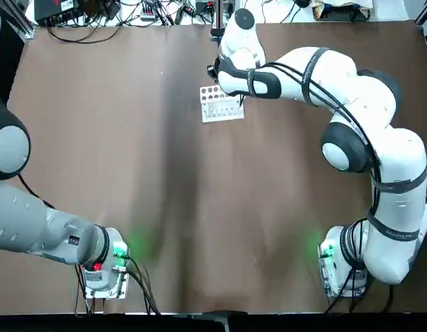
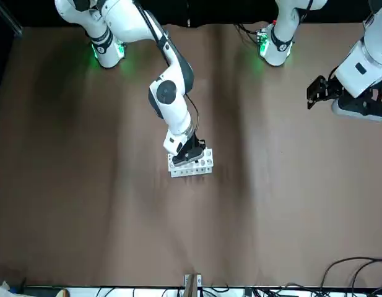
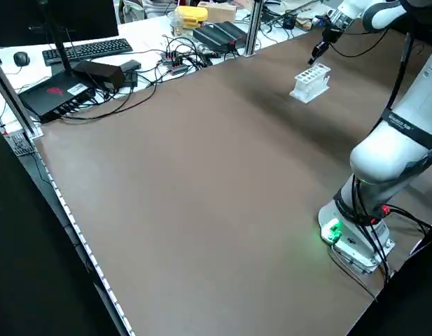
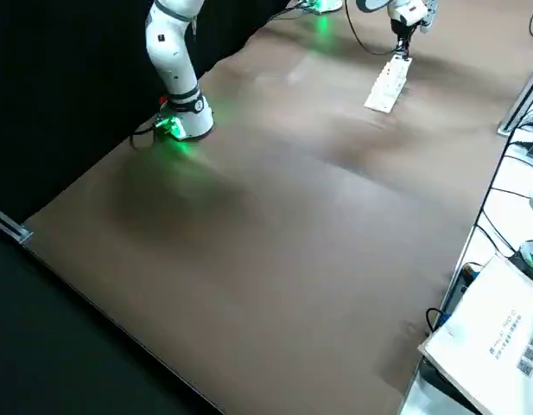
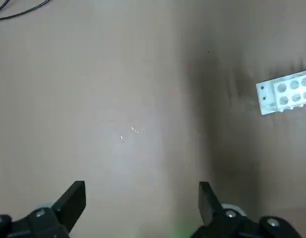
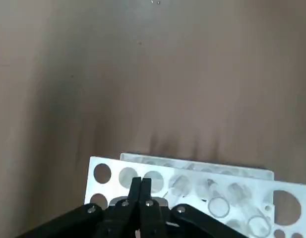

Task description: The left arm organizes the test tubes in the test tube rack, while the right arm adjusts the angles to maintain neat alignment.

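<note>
The white test tube rack [image 1: 222,105] lies at the far middle of the brown table, also seen from the front [image 2: 191,164] and from the left side [image 3: 311,82]. In the right wrist view, faint clear test tubes [image 6: 218,206] sit in the holes of the rack [image 6: 192,173]. My right gripper [image 6: 140,184] hangs just above the rack's top with its fingers pressed together; nothing shows between them. It also shows from the front [image 2: 192,151]. My left gripper [image 2: 316,93] is held up at the table's left side, open and empty [image 5: 141,188], with the rack [image 5: 286,94] far off.
Cables and electronics [image 1: 95,14] line the far edge. A keyboard [image 3: 86,50] and black boxes sit on a bench beyond the table. The green-lit arm bases [image 1: 106,266] [image 1: 341,266] stand at the near edge. A white box [image 4: 491,346] lies off the table's right side.
</note>
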